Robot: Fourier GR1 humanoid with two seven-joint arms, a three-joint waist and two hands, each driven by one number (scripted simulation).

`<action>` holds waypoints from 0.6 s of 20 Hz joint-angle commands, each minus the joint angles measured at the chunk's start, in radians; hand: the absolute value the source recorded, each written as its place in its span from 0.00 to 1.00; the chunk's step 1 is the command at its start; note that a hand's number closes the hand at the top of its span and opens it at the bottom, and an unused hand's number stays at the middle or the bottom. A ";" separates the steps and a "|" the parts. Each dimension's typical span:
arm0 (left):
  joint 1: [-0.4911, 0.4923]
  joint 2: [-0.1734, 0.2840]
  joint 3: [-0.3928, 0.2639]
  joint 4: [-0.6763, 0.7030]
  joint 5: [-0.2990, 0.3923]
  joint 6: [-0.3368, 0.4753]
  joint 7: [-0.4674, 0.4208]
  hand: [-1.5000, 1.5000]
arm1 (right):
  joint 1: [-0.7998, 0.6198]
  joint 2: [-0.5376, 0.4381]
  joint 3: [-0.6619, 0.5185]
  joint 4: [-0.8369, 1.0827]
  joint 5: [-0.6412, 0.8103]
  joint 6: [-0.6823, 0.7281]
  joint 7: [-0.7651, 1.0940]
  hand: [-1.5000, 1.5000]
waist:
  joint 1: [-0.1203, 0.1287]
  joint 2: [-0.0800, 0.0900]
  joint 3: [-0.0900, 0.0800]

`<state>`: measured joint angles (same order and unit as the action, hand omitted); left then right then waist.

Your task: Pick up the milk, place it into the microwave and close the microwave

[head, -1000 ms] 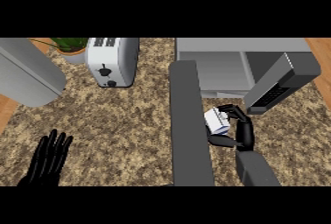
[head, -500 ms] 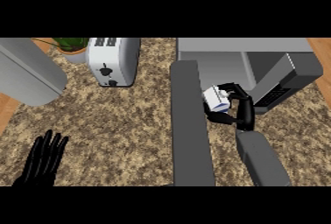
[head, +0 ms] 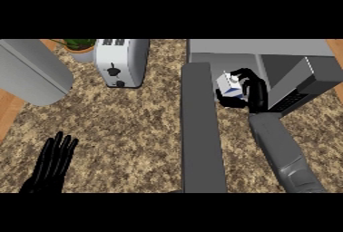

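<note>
Milk sits in the upper right of the frame, a small white carton with a blue patch, held off the counter by the right hand, whose black fingers and thumb curl round its right side and partly hide it. Over the last second the carton has travelled upward in the frame: a second ago it hung lower, level with the middle of the open door, and now it is right at the mouth of the microwave, just past the near end of the cavity opening. The grey right forearm has stretched out behind it from the lower right.

That puts the carry nearly done, by my reading; the carton looks to be at the threshold and not yet set down inside, though the view from above does not show whether it touches the cavity floor. Release and closing are both left.

The microwave door stands swung open, a long grey slab running down the frame just left of the carton. Left of that, on the speckled counter, a toaster stands at the upper left with a potted plant beside it. The left hand rests at the lower left, fingers straight and slightly spread, holding nothing, much where it was.
</note>
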<state>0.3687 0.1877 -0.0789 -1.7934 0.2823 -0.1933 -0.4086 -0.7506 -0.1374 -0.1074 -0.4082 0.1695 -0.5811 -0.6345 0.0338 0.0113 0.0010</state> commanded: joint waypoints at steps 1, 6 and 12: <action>-0.046 0.008 0.018 0.072 -0.001 -0.029 -0.030 0.00 | -0.071 -0.029 -0.028 0.149 0.025 -0.062 -0.035 1.00 | 0.018 0.011 0.001; -0.052 0.030 0.036 0.021 0.028 -0.039 0.015 0.00 | -0.166 -0.045 -0.011 0.238 0.077 -0.186 0.046 1.00 | 0.038 0.016 0.002; -0.045 0.051 0.025 0.062 -0.078 -0.008 -0.005 0.00 | -0.186 -0.121 -0.040 0.266 0.074 -0.289 0.059 1.00 | 0.059 0.028 0.003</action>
<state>0.3145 0.2207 -0.0514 -1.7360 0.2402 -0.2036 -0.4111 -0.9225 -0.2276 -0.1317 -0.1682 0.2409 -0.7866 -0.5793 0.0796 0.0335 0.0034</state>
